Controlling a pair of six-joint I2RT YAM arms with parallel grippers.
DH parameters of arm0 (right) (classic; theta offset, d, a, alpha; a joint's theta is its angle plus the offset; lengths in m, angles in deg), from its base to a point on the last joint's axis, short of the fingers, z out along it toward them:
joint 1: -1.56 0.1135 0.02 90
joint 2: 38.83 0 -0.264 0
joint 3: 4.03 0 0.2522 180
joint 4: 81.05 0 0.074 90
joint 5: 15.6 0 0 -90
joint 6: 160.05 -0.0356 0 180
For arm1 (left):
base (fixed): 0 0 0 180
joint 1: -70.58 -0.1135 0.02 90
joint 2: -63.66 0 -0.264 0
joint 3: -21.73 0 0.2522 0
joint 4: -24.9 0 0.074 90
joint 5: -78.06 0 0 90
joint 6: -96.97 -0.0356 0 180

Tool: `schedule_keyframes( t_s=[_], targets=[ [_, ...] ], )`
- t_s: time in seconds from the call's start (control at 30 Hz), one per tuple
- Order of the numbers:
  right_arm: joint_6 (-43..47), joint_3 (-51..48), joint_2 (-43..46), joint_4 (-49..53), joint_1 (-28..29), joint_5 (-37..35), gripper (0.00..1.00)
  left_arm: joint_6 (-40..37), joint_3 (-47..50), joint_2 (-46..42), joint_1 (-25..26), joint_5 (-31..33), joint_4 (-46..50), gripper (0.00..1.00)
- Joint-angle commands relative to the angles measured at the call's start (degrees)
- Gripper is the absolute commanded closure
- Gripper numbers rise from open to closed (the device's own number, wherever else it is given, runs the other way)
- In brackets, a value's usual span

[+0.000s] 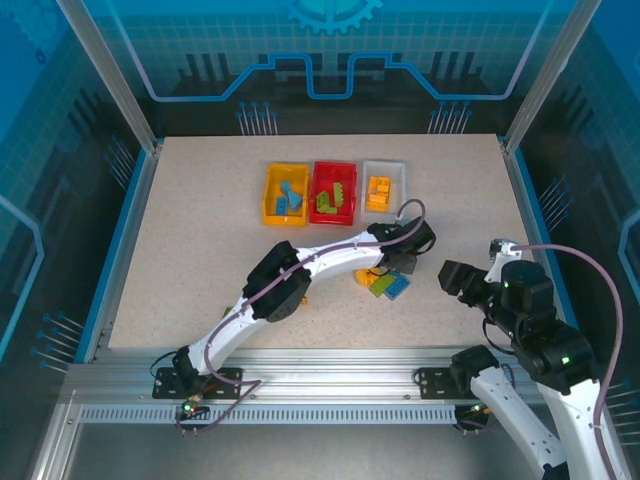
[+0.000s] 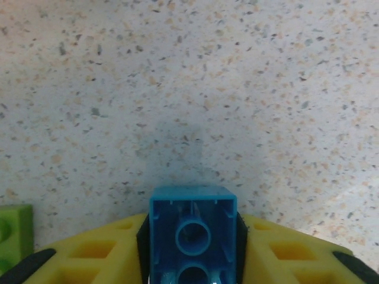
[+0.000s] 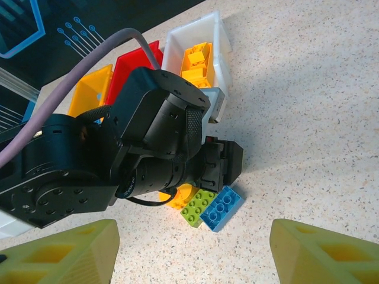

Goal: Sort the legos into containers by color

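Note:
My left gripper (image 2: 193,251) is shut on a blue lego (image 2: 193,228) just above the table, the brick's hollow underside facing the camera. A green lego (image 2: 13,228) lies at its left. From above, that gripper (image 1: 400,262) sits over a small pile: a yellow piece (image 1: 366,277), a green brick (image 1: 381,285) and a blue brick (image 1: 398,288). The right wrist view shows the same green (image 3: 198,207), blue (image 3: 222,207) and round yellow (image 3: 180,195) legos. My right gripper (image 3: 192,254) hangs open and empty, right of the pile.
Three containers stand in a row behind the pile: yellow-orange (image 1: 268,195) with blue bricks, red (image 1: 333,166) with green bricks, white (image 1: 385,164) with yellow bricks. The left arm (image 1: 290,275) stretches diagonally across the table. Blue walls enclose the table.

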Motion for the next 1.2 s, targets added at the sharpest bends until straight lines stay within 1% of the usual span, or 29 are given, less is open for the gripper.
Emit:
schedule_keyframes(
  t_s=[0.0, 0.13, 0.23, 0.37, 0.47, 0.53, 0.6, 0.7, 0.77, 0.87, 0.97, 1.07, 1.17],
  targets=[
    [0.0, -0.9, -0.3, 0.2, -0.5, 1.1, 0.31, -0.9, 2.5, -3.0, 0.5, 1.3, -2.1, 0.62],
    [1.3, -1.6, -0.8, -0.9, -0.5, 2.4, 0.32, -1.7, 4.9, -9.8, 0.1, 3.7, -3.7, 0.64],
    [3.2, -2.5, -2.2, -3.2, -0.5, 5.6, 0.33, -2.1, 7.7, -16.5, -1.3, 5.2, -3.7, 0.64],
    [5.6, -3.2, -6.6, -8.0, 0.8, 10.5, 0.35, -3.4, 14.7, -26.2, -6.2, 6.5, -3.4, 0.64],
    [6.3, -5.0, -11.2, -13.2, 5.8, 10.4, 0.35, -4.9, 21.1, -32.7, -12.3, 6.3, -4.4, 0.63],
    [7.1, -4.5, -15.3, -17.1, 11.3, 8.5, 0.34, -6.1, 24.5, -35.4, -17.1, 5.6, -5.1, 0.63],
    [8.5, -3.1, -21.4, -21.4, 18.4, 6.0, 0.33, -7.6, 26.3, -36.7, -22.6, 4.2, -5.8, 0.63],
    [10.1, 0.3, -30.5, -28.6, 25.9, 4.8, 0.32, -10.7, 27.3, -35.7, -28.7, 3.1, -8.4, 0.63],
    [10.0, 1.9, -36.2, -33.8, 28.1, 6.0, 0.32, -12.4, 26.6, -33.4, -31.5, 2.0, -9.7, 0.63],
    [9.7, 4.6, -44.0, -41.4, 29.9, 8.1, 0.32, -13.6, 23.8, -28.6, -35.3, -0.4, -10.7, 0.63],
    [9.5, 7.6, -50.8, -46.4, 31.1, 8.5, 0.32, -14.1, 19.9, -23.7, -37.5, -2.7, -10.5, 0.62],
    [8.7, 10.6, -55.9, -47.6, 31.4, 8.5, 0.33, -13.9, 16.1, -19.4, -38.7, -4.8, -9.8, 0.62],
    [8.3, 12.0, -58.3, -47.5, 31.4, 8.2, 0.33, -13.6, 13.3, -16.1, -39.3, -6.1, -8.8, 0.61]
  ],
)
